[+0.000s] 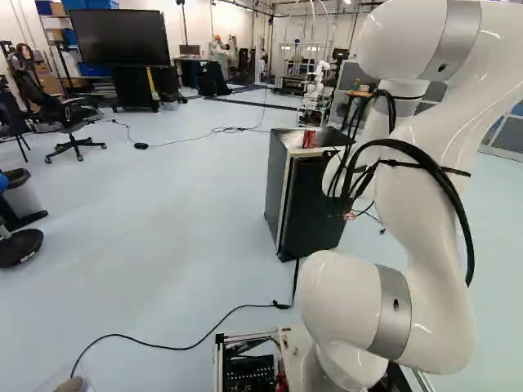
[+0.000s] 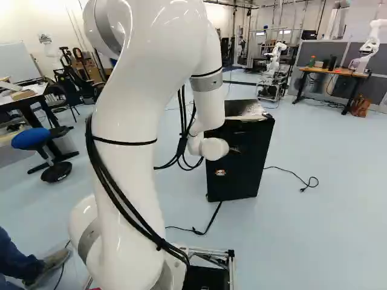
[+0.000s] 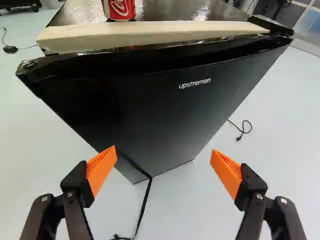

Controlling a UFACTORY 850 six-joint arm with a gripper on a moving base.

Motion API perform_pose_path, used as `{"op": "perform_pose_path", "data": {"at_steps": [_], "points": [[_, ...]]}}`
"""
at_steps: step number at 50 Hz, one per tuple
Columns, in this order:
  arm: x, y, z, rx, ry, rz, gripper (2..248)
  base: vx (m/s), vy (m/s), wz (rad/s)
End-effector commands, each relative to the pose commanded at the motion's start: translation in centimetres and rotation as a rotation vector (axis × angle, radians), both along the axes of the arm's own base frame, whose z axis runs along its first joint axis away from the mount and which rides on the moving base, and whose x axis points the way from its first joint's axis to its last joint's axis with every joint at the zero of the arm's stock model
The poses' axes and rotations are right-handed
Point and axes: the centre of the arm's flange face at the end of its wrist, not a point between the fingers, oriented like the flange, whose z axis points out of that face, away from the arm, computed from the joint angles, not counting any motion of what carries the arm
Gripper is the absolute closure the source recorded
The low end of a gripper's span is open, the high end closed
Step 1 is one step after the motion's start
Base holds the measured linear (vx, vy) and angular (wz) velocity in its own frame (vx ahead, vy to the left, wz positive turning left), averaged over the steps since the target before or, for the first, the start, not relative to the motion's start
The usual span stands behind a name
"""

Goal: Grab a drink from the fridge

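The thick white arm (image 2: pixel 134 109) climbs close to me, black cables strapped along it. At its far end the black claw (image 2: pixel 228 147) is a dark shape against a dark fridge in the base views, but the wrist view makes it plain: the two fingers stand spread wide, orange ribbed pads (image 3: pixel 101 167) facing each other well apart.

Ahead of it stands the squat black fridge (image 3: pixel 150 107), its glossy front tapering downward in the wrist view. That view and the left base view both show the drink, a red can with white lettering (image 3: pixel 119 9), upright on top of the fridge near its front edge; in the right base view the arm covers that spot. Only the lower part of the can gets into the wrist view (the left base view has it whole, though tiny). The top is dark and shiny, catching the light, with a pale strip (image 3: pixel 150 34) along its front.

The fridge sits on a pale bluish floor (image 1: pixel 163 220). A black cord trails near its foot, and another, ending in a plug (image 2: pixel 303 189), curls beside it. Farther off are a black office chair (image 1: pixel 72 122), a big black screen (image 1: pixel 118 37), another white robot (image 2: pixel 275 57) and a wood-topped counter (image 2: pixel 332 72) before grey partitions.
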Motion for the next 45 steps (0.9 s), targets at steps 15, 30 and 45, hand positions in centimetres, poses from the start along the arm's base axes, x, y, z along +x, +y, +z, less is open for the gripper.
{"op": "perform_pose_path", "data": {"at_steps": [15,30,45], "points": [[2.0,0.4,-0.3,-0.005,-0.01,0.026,3,0.0,0.0,0.0],[4.0,0.6,-0.5,-0.011,-0.022,0.047,3,0.0,0.0,0.0],[5.7,0.5,-0.7,-0.017,-0.034,0.059,3,0.0,0.0,0.0]]}}
